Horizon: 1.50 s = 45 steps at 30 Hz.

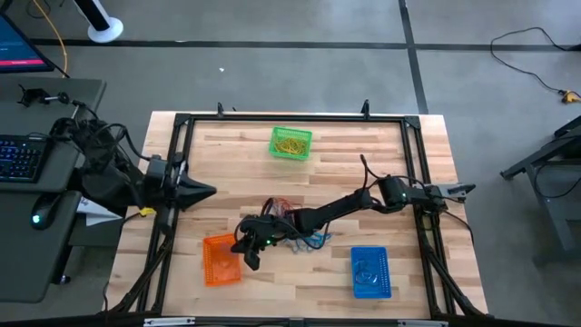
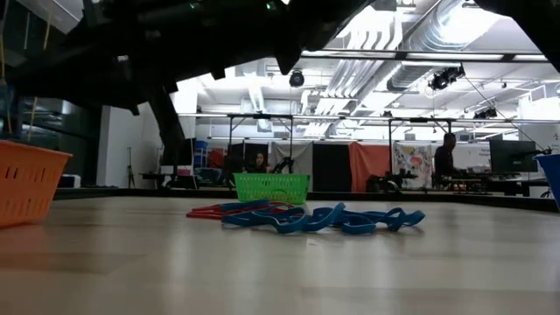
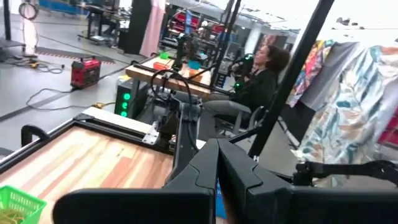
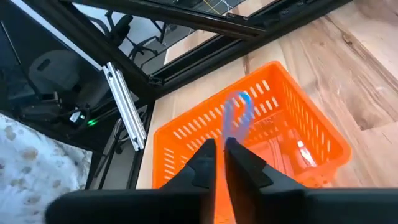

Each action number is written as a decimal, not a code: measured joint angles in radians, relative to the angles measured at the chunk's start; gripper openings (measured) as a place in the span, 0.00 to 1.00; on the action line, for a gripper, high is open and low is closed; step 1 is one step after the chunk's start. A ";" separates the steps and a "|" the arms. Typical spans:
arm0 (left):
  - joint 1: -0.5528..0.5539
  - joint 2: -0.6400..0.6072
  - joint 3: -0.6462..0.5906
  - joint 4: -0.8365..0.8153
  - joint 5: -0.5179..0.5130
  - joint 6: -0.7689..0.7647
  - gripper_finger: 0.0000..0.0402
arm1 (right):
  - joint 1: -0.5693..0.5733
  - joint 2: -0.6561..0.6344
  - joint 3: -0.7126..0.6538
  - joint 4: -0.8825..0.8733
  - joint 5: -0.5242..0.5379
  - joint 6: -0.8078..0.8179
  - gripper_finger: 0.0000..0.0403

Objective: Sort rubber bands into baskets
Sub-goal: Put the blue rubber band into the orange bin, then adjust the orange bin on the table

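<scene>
**Blue band pinched over orange basket**

Right gripper [image 4: 219,149] reached across table to front-left area, hovering just above/beside orange basket [image 1: 221,259]. Fingers pressed nearly together, pinching a blue rubber band [image 4: 238,115] that loops up from the tips, over basket interior in right wrist view. Orange basket [image 4: 261,134] sits near front-left corner of wooden table [image 1: 345,154], close to black frame rail; contents hard to make out.

Left gripper [image 1: 201,191] parked at left table edge, mid-depth, pointing inward, well apart from baskets. Fingers [image 3: 239,171] closed against each other in left wrist view, nothing between them.

Loose pile of rubber bands [image 1: 295,222] at table centre, between orange and blue baskets: red ones [image 2: 214,210] toward back/left, blue ones [image 2: 332,219] in front, tangled, lying flat. Right arm passes over pile.

Green basket [image 1: 290,143] at back centre, yellow bands [image 1: 292,141] inside. Blue basket [image 1: 369,271] front right, pale-blue loops seen inside, colour otherwise hard to tell.

Beyond table: keyboard [image 1: 20,156] on desk at left; seated person [image 3: 261,78] in room behind, near a workbench.
</scene>
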 joint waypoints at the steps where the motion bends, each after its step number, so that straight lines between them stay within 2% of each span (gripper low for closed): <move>1: 0.003 0.002 0.000 0.001 -0.001 -0.004 0.00 | 0.000 0.000 0.000 -0.001 0.000 -0.001 0.10; 9: 0.044 0.007 0.000 0.023 -0.001 -0.012 0.00 | -0.012 0.000 0.000 0.006 -0.031 -0.016 0.50; 11: 0.055 0.007 0.000 0.018 -0.001 -0.036 0.00 | -0.025 -0.005 0.000 0.001 -0.070 -0.058 0.56; 13: 0.060 0.007 0.000 -0.010 -0.001 -0.072 0.00 | -0.044 -0.026 0.000 -0.037 -0.114 -0.097 0.59; 15: 0.059 0.007 0.000 -0.055 -0.001 -0.116 0.00 | -0.065 -0.067 0.000 -0.112 -0.116 -0.157 0.57; 17: 0.059 0.007 0.000 -0.109 0.000 -0.170 0.00 | -0.089 -0.119 0.000 -0.224 -0.115 -0.236 0.51; 19: 0.055 0.007 0.000 -0.167 0.004 -0.232 0.00 | -0.113 -0.173 0.002 -0.371 -0.114 -0.314 0.39; 23: 0.037 0.007 0.000 -0.288 0.013 -0.337 0.00 | -0.156 -0.281 -0.047 -0.677 -0.110 -0.449 0.08; 24: 0.033 0.010 0.000 -0.322 0.016 -0.367 0.00 | -0.165 -0.315 -0.081 -0.732 -0.108 -0.468 0.04; 26: 0.028 0.016 0.000 -0.387 0.030 -0.442 0.00 | -0.175 -0.388 -0.191 -0.800 -0.108 -0.472 0.04; 30: 0.026 0.053 0.000 -0.520 0.091 -0.647 0.00 | -0.173 -0.598 -0.542 -0.754 -0.107 -0.349 0.01; 33: 0.041 0.107 -0.017 -0.642 0.267 -0.830 0.00 | -0.142 -0.771 -0.798 -0.627 -0.096 -0.178 0.02; 37: 0.102 0.224 -0.067 -0.862 0.687 -1.013 0.00 | -0.078 -0.952 -1.044 -0.419 -0.051 0.063 0.00; 40: 0.111 0.302 -0.150 -0.926 0.904 -0.991 0.00 | -0.035 -1.040 -1.144 -0.271 0.029 0.191 0.01; 45: 0.089 0.371 -0.348 -0.796 1.221 -0.918 0.00 | -0.003 -1.088 -1.176 -0.218 0.108 0.249 0.00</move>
